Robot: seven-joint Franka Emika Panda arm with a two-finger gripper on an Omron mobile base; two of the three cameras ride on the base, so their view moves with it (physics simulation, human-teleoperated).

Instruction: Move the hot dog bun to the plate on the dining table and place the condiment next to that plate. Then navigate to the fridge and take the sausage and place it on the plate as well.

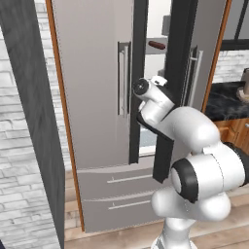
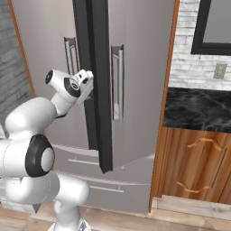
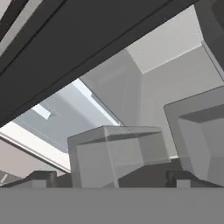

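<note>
We see our gripper point(image 3: 109, 178) spread wide with nothing held, poked into the gap between the fridge point(image 1: 92, 97) doors. The left base view catches the sausage point(image 1: 157, 45) lying on a shelf up inside; the hand view instead looks onto pale translucent bins point(image 3: 116, 153).

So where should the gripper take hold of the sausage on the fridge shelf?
Probably across the middle of the sausage, coming straight in through the gap between the fridge doors. It lies lengthwise on an upper shelf, slim enough for the open gripper, which sits lower.
</note>
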